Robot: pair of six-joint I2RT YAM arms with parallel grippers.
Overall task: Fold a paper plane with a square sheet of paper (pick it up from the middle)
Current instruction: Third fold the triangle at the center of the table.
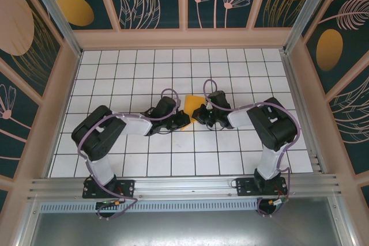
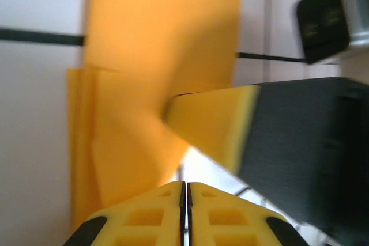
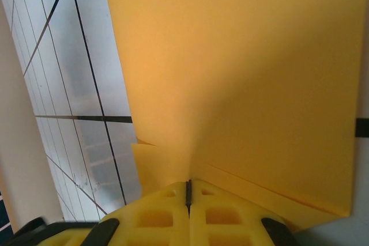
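Your right fingers (image 3: 155,217) are clenched on the paper (image 3: 242,73). In the right wrist view the sheet rises straight out of the hairline seam between them at the bottom of the frame. It fills the upper right, and a folded flap shows along its lower edge.

Your left fingers (image 2: 144,214) are pressed together too, at the bottom centre of the left wrist view, with only a thin dark slit between them. The paper reaches down to their tips, but you cannot tell whether any of it is nipped there. One right finger sits at centre right of that view, its yellow pad against the paper.

In the top view both sets of fingers meet at the centre of the frame. The paper is a small creased orange-yellow shape just above them, over the white gridded desk (image 1: 144,67). The arms reach in from lower left and lower right.
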